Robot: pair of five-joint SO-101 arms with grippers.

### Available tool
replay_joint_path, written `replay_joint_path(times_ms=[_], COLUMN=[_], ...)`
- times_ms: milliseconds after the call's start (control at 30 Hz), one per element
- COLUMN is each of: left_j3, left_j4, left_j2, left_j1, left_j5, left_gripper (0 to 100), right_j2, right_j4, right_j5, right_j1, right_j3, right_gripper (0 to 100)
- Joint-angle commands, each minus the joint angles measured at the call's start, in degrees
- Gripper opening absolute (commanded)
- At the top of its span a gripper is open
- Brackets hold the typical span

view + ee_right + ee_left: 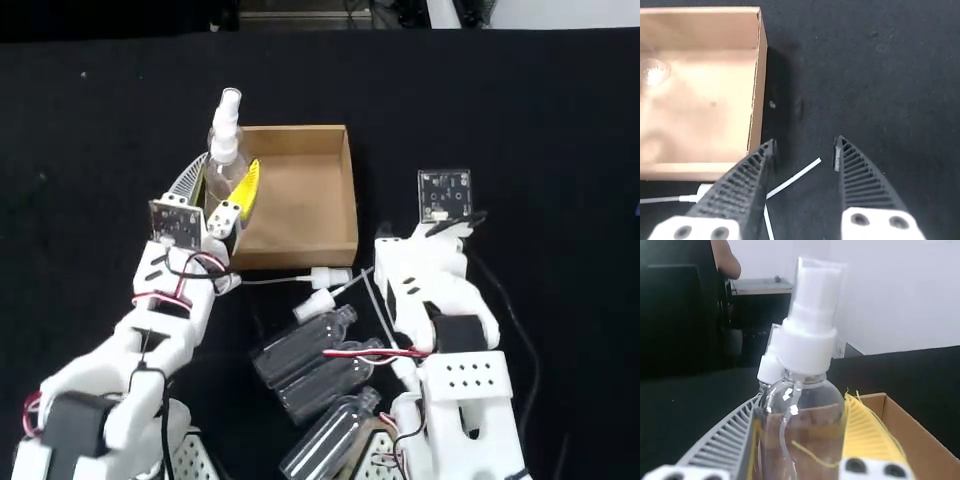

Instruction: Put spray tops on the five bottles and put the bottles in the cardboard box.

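- Left gripper (228, 170): clamped on a clear bottle (800, 425), which you hold upright over the left edge of the cardboard box (350, 200).
- Spray top (807, 335): white, seated on that bottle's neck.
- Second white top (771, 365): just behind the held one. You cannot tell whether its bottle stands in the box.
- Loose spray tops, three: one (330, 277) and another (312, 305), tubes attached, lying on the table between the box and the bare bottles, and a third beside the right arm.
- Bare bottles, three: (305, 345), (330, 380) and (330, 430), lying side by side between the arms, with no tops.
- Right gripper (805, 145): jaws partly open, holding nothing, above the table just right of the box.
- Progress, by your count: two bottles capped and at the box, one not yet released. Three await tops and boxing, so most of the job remains.
- Table (540, 120): black cloth.
- Room: a white wall (900, 295) and a desk (762, 286) lie beyond the table.
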Motion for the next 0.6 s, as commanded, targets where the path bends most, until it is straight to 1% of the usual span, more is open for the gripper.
replay_joint_path(times_ms=[0,133,300,433,567], left_j3=[-4.53,-4.53,-4.97,-6.73,-9.54], left_j4=[-1.85,-8.44,-15.65,-23.38,-25.05], left_j2=[1.76,5.63,13.63,19.69,24.44], left_j1=[-0.84,-0.84,-0.92,-2.15,-4.53], left_j5=[0.62,0.35,0.18,0.09,0.53], left_gripper=[3,3,3,3,3], right_j2=[-1.19,-1.19,-1.19,-1.19,-1.19], right_j4=[-1.85,-1.85,-1.85,-1.85,-1.85], right_j5=[-0.09,-0.09,-0.09,-0.09,-0.09], right_j1=[-0.62,-0.62,-0.62,-0.62,-0.62], right_j3=[-0.48,-0.48,-0.48,-0.48,-0.48], right_gripper=[17.3,17.3,17.3,17.3,17.3])
